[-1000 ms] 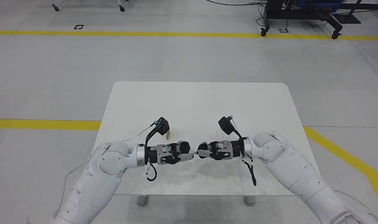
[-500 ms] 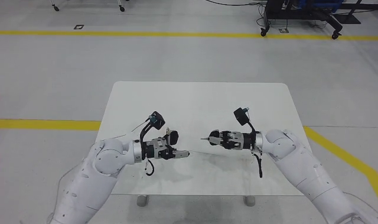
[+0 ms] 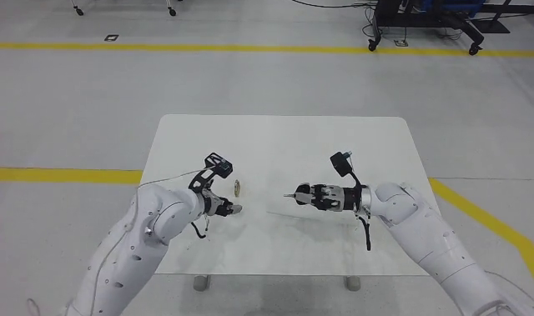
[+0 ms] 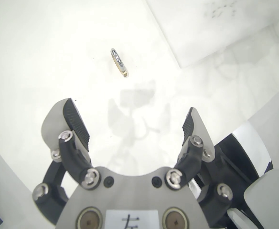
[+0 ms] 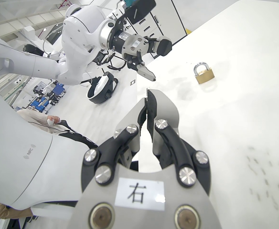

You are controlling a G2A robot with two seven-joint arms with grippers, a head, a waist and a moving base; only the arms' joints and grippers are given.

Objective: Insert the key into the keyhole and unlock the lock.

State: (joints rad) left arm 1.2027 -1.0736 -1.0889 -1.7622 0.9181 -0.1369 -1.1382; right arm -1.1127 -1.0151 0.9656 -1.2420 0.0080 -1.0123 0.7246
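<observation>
There is one padlock, one key, two grippers and one table. The single small brass padlock with a silver shackle (image 3: pixel 239 185) rests on the white rectangular table (image 3: pixel 367 141), in its left half and about midway between the robot's edge and the far edge. In the right wrist view it shows its broad golden face with the curved shackle above the body, and both ends of the shackle seem to sit in the body. In the left wrist view it shows as a narrow strip, the shiny shackle at one end and the brass body at the other. I cannot tell if it stands on its edge or leans.

The left gripper (image 4: pixel 130 106) has its two ribbed black pads wide apart and nothing between them. It hangs over the table just beside the padlock, on the side nearer to the robot, without touching it.

The right gripper (image 5: pixel 147 96) has its two fingers pressed together. A thin silver key (image 5: pixel 147 91) sticks out a little from between the pads; it is seen edge-on, so its shape is not clear. In the top view the key's tip points toward the left gripper, above the middle of the table, apart from the padlock.
</observation>
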